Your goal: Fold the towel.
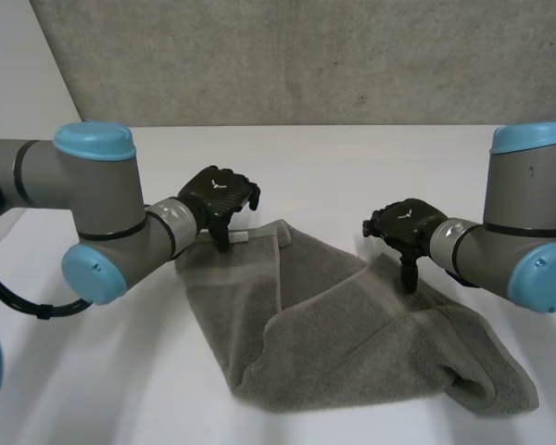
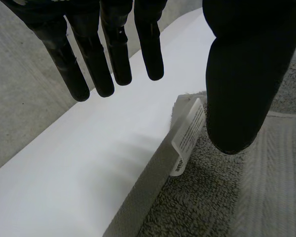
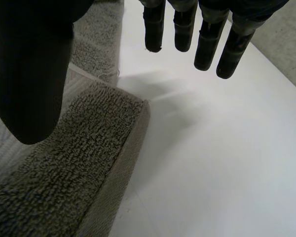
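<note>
A grey towel (image 1: 352,343) lies rumpled on the white table (image 1: 93,371), with one flap folded over its middle. My left hand (image 1: 218,199) hovers over the towel's far left corner, fingers straight and apart from the thumb, holding nothing. In the left wrist view its fingers (image 2: 113,49) hang over bare table and the thumb over the towel's hem (image 2: 227,197), beside a white label (image 2: 187,136). My right hand (image 1: 403,227) is above the towel's far right edge, open. Its fingers (image 3: 207,39) are over the table and the thumb is over the towel's edge (image 3: 79,163).
A grey wall panel (image 1: 306,56) stands behind the table's far edge. Bare white table (image 3: 227,148) runs beyond the towel, between the two hands and in front at the left. Both forearms reach in from the sides.
</note>
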You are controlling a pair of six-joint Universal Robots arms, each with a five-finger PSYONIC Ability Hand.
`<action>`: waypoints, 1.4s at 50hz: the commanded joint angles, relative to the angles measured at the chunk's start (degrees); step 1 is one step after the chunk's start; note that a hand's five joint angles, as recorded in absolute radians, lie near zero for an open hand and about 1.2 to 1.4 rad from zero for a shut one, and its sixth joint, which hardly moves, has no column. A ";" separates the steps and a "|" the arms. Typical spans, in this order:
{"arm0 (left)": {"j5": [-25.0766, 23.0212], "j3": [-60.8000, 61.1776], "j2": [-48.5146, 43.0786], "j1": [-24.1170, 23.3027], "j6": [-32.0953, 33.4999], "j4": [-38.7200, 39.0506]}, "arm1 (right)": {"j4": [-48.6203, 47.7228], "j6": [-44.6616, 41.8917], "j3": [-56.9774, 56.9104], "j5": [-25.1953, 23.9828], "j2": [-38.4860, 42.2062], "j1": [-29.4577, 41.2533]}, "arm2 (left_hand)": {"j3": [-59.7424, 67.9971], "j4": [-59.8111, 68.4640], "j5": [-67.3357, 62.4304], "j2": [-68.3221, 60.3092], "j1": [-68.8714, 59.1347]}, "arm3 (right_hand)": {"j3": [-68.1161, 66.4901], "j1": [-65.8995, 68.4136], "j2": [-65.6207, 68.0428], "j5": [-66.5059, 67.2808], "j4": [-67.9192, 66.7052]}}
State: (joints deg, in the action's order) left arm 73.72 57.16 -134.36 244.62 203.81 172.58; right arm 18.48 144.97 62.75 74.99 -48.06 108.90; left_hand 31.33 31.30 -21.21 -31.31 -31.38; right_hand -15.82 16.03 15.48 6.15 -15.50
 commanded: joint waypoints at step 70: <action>-1.56 -12.87 -12.33 -4.68 11.25 -7.44 | -5.21 -0.56 15.83 -7.84 -13.64 -2.46 | 27.27 27.31 -27.40 -27.30 -27.23 | -64.18 63.97 64.52 63.85 -64.50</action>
State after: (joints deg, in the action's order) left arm 71.50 44.53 -146.37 239.94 212.89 165.09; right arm 13.48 144.39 78.69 67.31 -61.72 106.68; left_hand 40.12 39.86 -29.83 -40.13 -40.16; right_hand -76.56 76.07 75.02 66.20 -76.83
